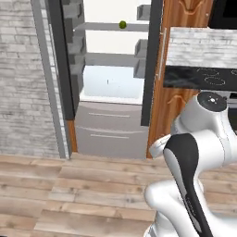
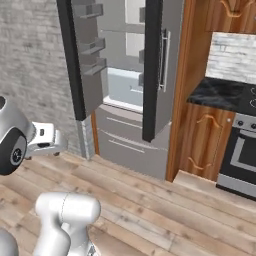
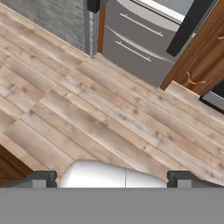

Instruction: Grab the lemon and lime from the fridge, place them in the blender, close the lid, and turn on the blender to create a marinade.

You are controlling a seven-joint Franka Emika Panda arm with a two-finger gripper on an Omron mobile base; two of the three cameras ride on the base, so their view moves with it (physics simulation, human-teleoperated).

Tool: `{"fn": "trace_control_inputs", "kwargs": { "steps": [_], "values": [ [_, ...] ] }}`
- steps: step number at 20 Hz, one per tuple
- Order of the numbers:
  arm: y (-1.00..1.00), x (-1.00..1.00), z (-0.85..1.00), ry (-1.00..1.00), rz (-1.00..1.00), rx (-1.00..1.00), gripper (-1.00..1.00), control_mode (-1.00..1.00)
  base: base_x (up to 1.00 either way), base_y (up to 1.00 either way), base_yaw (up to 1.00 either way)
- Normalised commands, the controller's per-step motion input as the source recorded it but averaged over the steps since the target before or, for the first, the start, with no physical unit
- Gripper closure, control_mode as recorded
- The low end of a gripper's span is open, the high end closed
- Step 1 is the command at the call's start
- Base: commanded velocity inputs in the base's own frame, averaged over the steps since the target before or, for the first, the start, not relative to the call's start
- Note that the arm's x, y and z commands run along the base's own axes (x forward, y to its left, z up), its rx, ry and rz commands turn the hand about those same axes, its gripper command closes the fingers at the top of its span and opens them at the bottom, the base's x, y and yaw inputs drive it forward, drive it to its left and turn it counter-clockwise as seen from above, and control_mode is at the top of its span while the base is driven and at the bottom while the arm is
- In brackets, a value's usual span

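Wooden flooring is stretching toward the fridge (image 1: 111, 69), whose doors are standing open, with the lime (image 1: 122, 24) sitting on a far upper shelf. Gripper (image 3: 113, 178) is pointing at the floor, jaws spread wide and holding nothing. Lime is probably light, firm and prone to rolling, so gripping across its middle seems best.

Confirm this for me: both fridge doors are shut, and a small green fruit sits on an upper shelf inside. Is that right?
Not quite. The fridge doors stand open, which is why the left base view shows its white inside. The rest holds: the small green lime sits on an upper shelf there.
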Motion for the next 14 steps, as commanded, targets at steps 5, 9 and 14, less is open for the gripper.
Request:
{"fn": "trace_control_inputs", "kwargs": {
  "steps": [5,9,14],
  "values": [
    [0.0,0.0,0.0,0.0,0.0,0.0,-1.0,1.0,0.8,0.3,0.0],
    [0.0,0.0,0.0,0.0,0.0,0.0,-1.0,1.0,0.67,0.14,0.0],
    [0.0,0.0,0.0,0.0,0.0,0.0,-1.0,1.0,0.78,0.13,-0.05]
  ]
}}
